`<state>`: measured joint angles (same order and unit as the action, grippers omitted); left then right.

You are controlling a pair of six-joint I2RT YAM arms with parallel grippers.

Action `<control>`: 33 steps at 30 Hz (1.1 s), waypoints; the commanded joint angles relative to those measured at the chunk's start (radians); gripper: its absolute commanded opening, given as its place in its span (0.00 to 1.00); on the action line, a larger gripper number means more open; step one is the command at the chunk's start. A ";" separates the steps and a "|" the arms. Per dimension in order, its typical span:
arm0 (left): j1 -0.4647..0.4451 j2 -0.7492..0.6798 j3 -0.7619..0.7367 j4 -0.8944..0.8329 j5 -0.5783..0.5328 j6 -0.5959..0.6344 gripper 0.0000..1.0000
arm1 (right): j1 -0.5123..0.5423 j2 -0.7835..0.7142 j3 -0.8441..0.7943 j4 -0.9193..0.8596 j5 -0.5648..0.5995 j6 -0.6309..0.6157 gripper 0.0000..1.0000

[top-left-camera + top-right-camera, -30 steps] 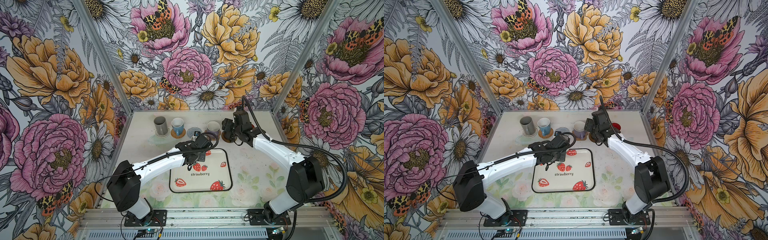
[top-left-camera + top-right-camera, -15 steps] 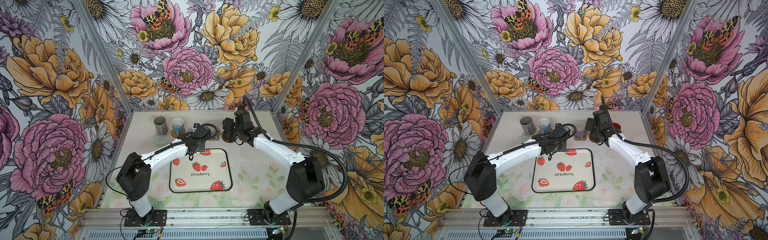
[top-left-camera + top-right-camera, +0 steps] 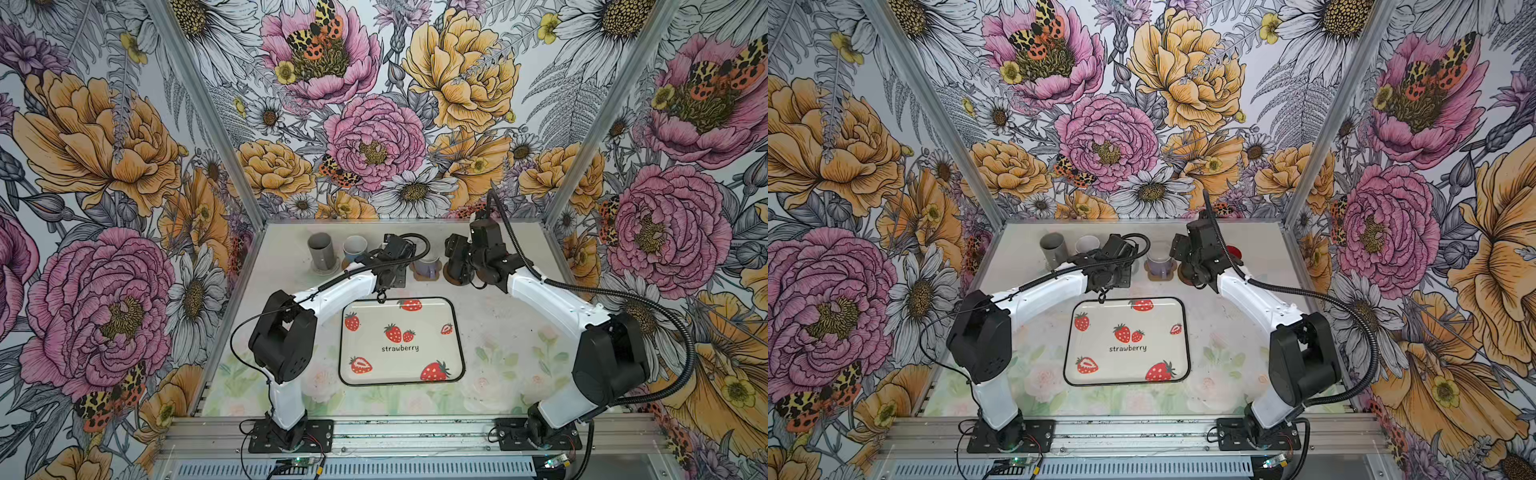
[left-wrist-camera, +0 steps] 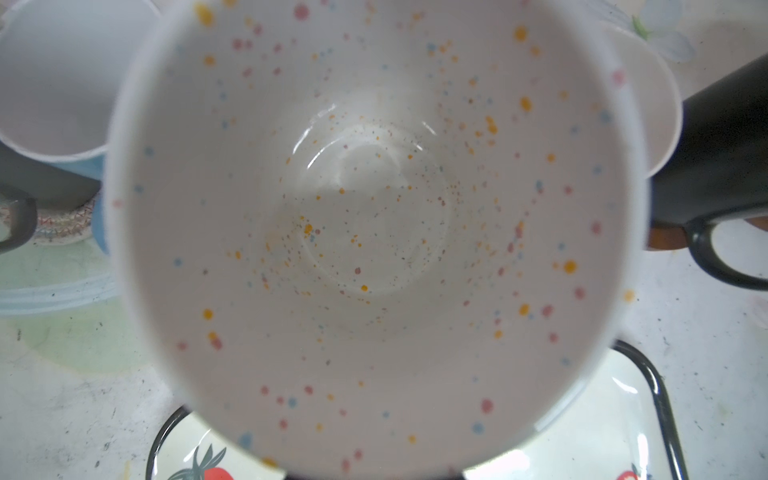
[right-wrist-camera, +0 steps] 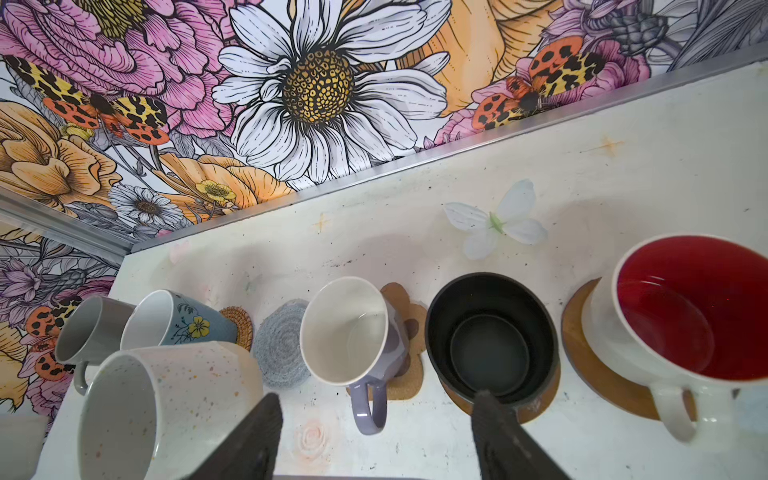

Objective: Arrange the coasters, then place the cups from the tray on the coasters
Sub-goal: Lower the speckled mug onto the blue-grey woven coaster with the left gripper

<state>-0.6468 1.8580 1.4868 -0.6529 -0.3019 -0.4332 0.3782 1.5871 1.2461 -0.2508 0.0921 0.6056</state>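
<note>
Speckled white mug (image 5: pixel 166 399) hangs pinched in left gripper (image 3: pixel 388 270) near grey woven coaster (image 5: pixel 282 349); right gripper (image 5: pixel 376 399) spread.

Upright speckled white cup (image 5: pixel 166 399) near grey woven coaster (image 5: pixel 282 349)

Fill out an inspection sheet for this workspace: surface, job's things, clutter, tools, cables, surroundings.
Surface: pale table, faint floral print, scuffed.
Job's things: strawberry tray empty; grey mug, light blue mug, lilac mug, black mug and red-lined white mug all on coasters by the back wall; grey woven coaster bare; speckled white mug raised near it.
Clutter: nothing seen.
Tools: left tool shut on the speckled white mug, grip itself hidden; right tool open, empty, by the black mug.
Cables: black hose along the right arm, clear of the mugs.
Surroundings: floral wallpaper on three walls.
</note>
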 commanded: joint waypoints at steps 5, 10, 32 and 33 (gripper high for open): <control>0.045 0.061 0.113 0.104 0.035 0.046 0.00 | -0.011 0.005 -0.004 0.020 -0.011 -0.003 0.74; 0.068 0.092 0.143 0.102 0.037 0.059 0.00 | -0.015 0.007 -0.005 0.021 -0.016 -0.003 0.74; 0.088 0.203 0.214 0.078 0.014 0.114 0.00 | -0.021 0.022 -0.004 0.022 -0.029 0.001 0.74; 0.088 0.204 0.216 0.078 0.011 0.115 0.00 | -0.021 0.022 -0.004 0.022 -0.029 0.002 0.74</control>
<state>-0.5663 2.0884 1.6485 -0.6498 -0.2607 -0.3397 0.3649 1.5948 1.2461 -0.2489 0.0727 0.6060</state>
